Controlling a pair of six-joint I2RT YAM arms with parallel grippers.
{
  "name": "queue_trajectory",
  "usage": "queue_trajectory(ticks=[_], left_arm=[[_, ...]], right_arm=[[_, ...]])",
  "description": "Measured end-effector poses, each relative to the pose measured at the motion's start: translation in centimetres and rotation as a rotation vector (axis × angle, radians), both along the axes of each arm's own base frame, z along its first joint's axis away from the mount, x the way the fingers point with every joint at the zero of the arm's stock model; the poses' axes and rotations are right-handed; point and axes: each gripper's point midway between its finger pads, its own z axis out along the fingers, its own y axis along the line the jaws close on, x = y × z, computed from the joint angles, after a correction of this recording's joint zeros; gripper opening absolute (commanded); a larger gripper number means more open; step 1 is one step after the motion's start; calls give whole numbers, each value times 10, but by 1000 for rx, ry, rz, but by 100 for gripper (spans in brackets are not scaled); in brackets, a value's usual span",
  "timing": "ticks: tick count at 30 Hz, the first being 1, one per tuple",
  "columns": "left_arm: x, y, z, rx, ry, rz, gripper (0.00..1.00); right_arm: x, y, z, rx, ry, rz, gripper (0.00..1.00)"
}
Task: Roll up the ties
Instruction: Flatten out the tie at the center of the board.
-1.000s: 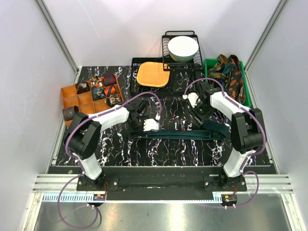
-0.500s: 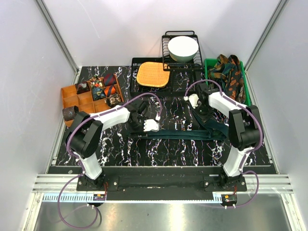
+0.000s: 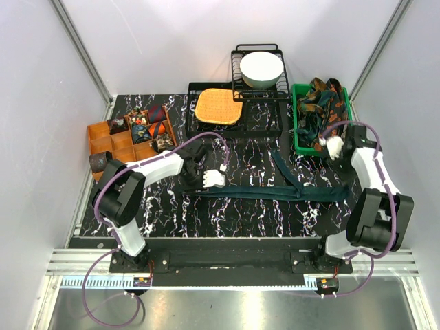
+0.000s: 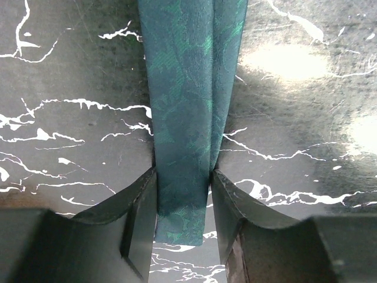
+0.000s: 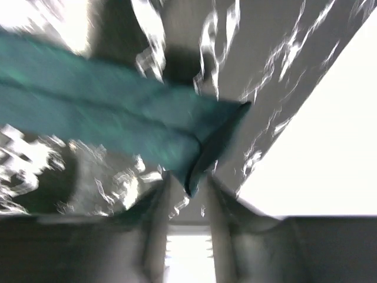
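My left tool point(image 4: 182, 175) pinched the teal tie point(image 4: 185, 88) by its end; my right tool point(image 5: 184, 188) hung slightly open, empty. That thin grip could slip once rolling began.

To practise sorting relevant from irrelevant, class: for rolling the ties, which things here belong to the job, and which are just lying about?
Job:
teal tie
patterned ties in green bin
rolled ties in orange tray

Lying about:
orange woven mat
white bowl
black wire rack
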Motion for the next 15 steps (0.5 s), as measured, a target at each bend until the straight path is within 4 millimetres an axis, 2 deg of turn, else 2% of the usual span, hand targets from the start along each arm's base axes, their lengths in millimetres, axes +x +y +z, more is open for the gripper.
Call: queue_trajectory(ticks=[3,5,6,7,12,15], left_arm=[[0,0,0,-1,1,5,43],[0,0,0,-1,2,10,44],[0,0,0,-1,2,12,45],[0,0,0,-1,2,12,45],[2,0,0,-4,-2,22,48],[2,1,0,-6,-4,24,48]], right_arm=[[-23,-22,-11,-12,78,-41,68],[-24,-25,-7,-3,85,-55,75],[-19,-22,-1,22,74,-53,83],[-11,-19,6,51,51,-55,84],[47,19,54,242,-138,-44,84],[71,62,61,336,-196,-15,81]])
